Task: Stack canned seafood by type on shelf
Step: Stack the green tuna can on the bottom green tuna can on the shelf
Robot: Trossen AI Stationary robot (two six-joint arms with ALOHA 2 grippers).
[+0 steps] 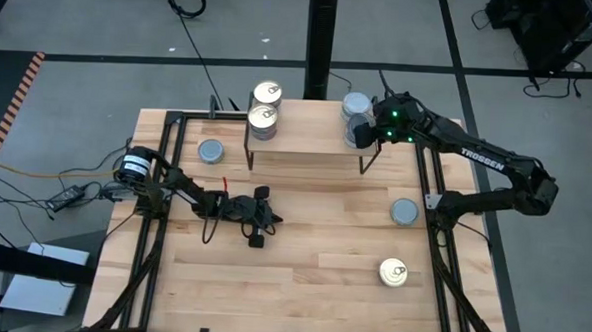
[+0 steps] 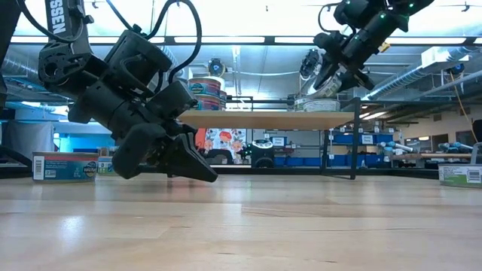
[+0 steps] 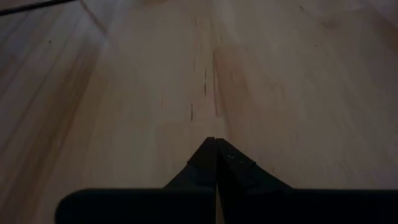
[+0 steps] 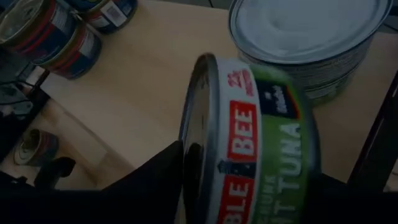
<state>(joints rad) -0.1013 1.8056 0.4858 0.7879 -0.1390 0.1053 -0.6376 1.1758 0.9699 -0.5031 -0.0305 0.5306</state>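
The shelf [image 1: 307, 136] stands at the table's far side. On its left end is a stack of gold-topped tins [image 1: 266, 107]. Blue-grey-topped tins [image 1: 356, 106] are stacked on its right end. My right gripper [image 1: 366, 132] hovers over that right end, half open around a green-labelled tuna tin [image 4: 267, 143] just in front of the blue-grey stack [image 4: 305, 31]. My left gripper [image 1: 258, 224] is shut, with nothing in it, low over the table's left middle [image 3: 216, 146]. My right gripper has the tuna tin between its two fingers, one finger [image 4: 155, 180] on the flat end [image 4: 196, 112], the other on the opposite end. The fingers slant down from the table's right side. The tin is tilted, label side [image 4: 280, 155] up; its underside is hidden.
Loose tins lie on the table: a blue-grey one [image 1: 211, 151] left of the shelf, another [image 1: 404, 211] at the right, and a gold-topped one [image 1: 393, 273] near the front right. Black frame rails [image 1: 158, 230] run along both table sides. The table's middle is bare wood.
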